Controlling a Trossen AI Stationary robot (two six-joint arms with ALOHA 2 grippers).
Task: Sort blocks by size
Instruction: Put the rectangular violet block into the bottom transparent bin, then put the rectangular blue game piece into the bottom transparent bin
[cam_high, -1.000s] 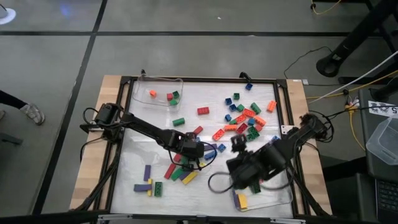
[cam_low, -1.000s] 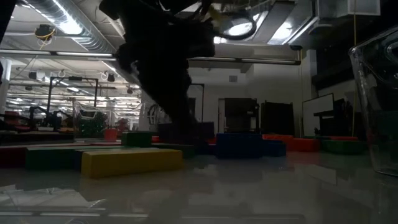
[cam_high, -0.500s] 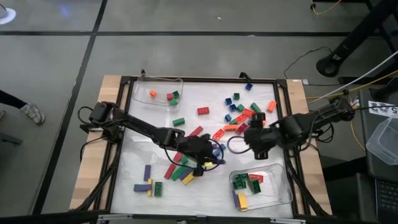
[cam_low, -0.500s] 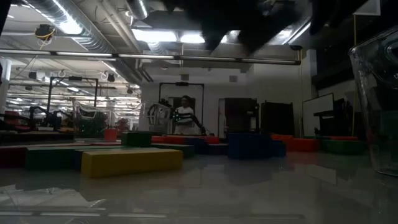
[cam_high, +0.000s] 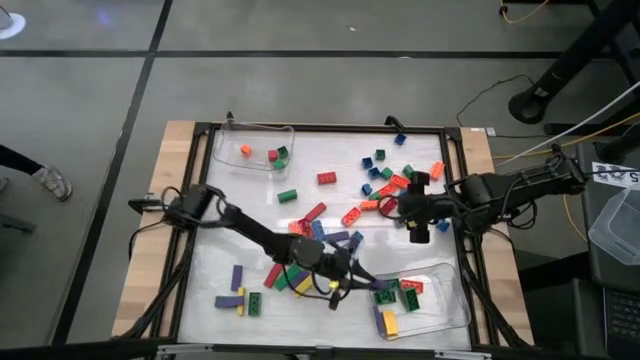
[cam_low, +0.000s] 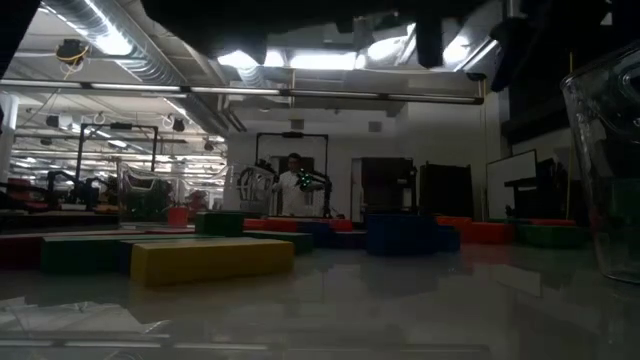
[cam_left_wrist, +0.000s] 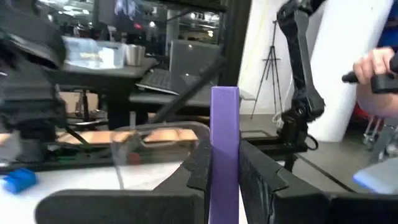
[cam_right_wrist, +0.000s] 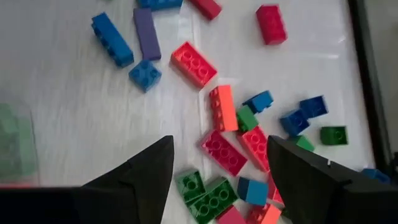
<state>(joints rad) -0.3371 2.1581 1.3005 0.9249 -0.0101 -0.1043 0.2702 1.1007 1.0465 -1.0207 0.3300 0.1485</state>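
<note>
The sorting looks partly done. A clear plastic tray (cam_high: 285, 132) at about 11 o'clock on the white tabletop (cam_high: 250, 200) holds three short cubes, and a second clear tray (cam_high: 455, 300) at about 5 o'clock holds a handful of longer bricks, among them green, red and yellow. Most blocks (cam_high: 395, 185) are still loose: a dense scatter at 1 to 2 o'clock, a smaller heap just below centre, and a few purple, yellow and green ones at 7 o'clock.

The left gripper (cam_high: 345, 278) is raised near the 5 o'clock tray, its fingers clamped on a long purple block (cam_left_wrist: 224, 155) standing upright between them. The right gripper (cam_right_wrist: 217, 180) hovers over the 2 o'clock scatter with its fingers spread apart and nothing between them.

The bricks are glossy hard plastic, many with round studs on top, some square, some oblong. The trays are thin, see-through and round-cornered.
</note>
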